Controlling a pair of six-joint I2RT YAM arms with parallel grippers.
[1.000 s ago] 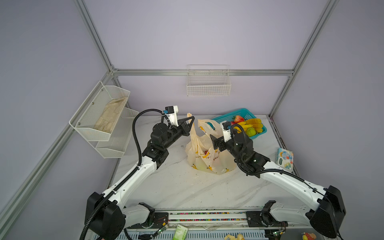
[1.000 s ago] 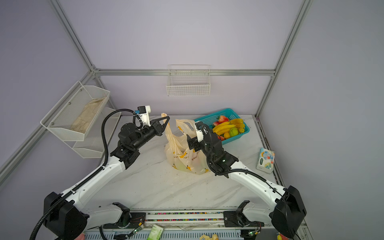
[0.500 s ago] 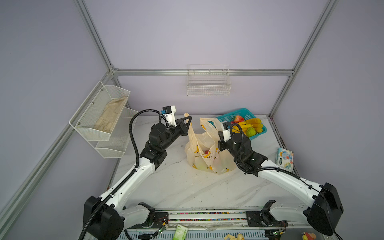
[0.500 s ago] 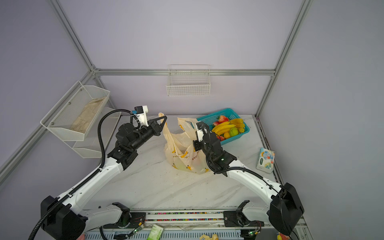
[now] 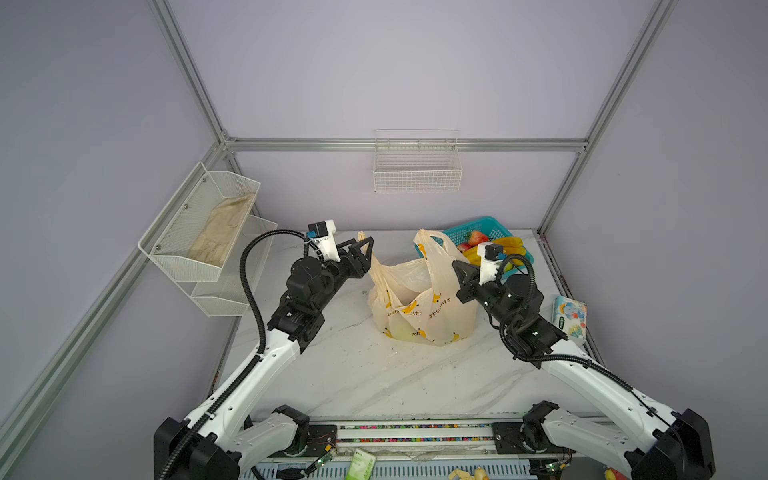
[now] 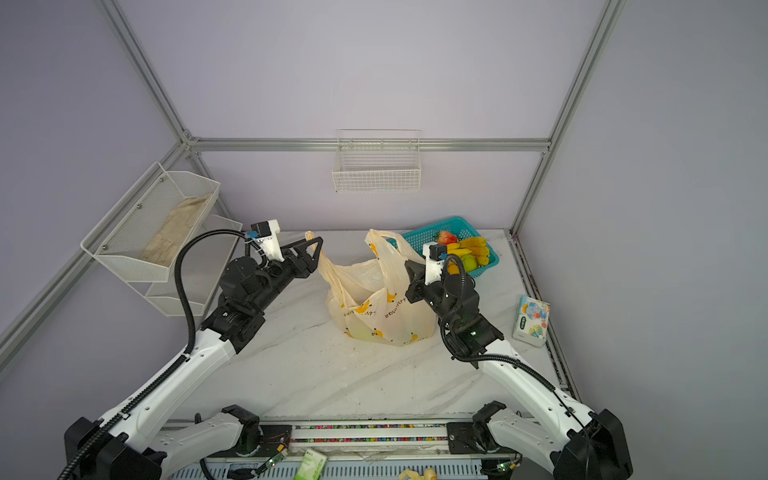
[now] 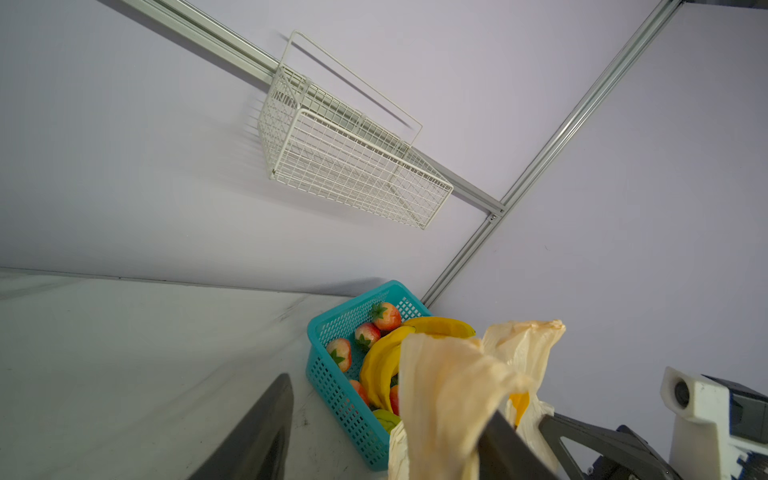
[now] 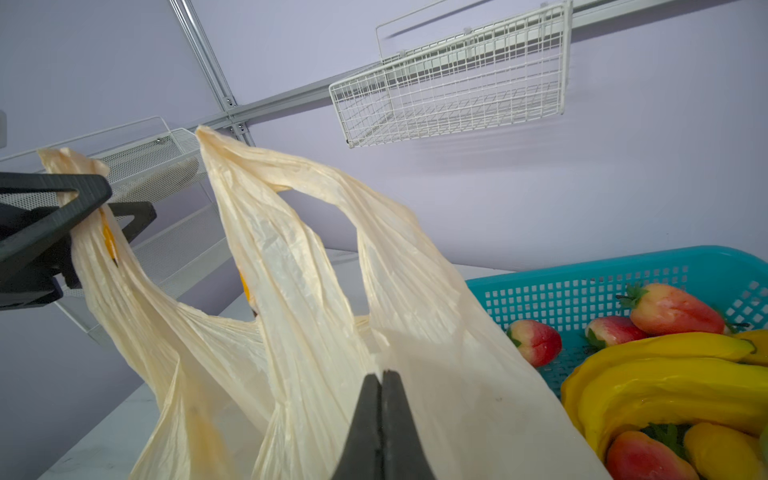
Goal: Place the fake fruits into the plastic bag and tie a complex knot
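Beside teal basket (image 5: 464, 236), plastic bag (image 5: 424, 311)

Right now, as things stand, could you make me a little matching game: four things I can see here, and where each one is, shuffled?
Things:
1. plastic bag
2. teal basket
3. tissue pack
4. white wire basket

Places:
A. hung on the back wall
B. at the right edge of the table
C. in the middle of the table
D. in the back right corner of the table, with fake fruits in it

Pairs: 1-C, 2-D, 3-B, 4-A
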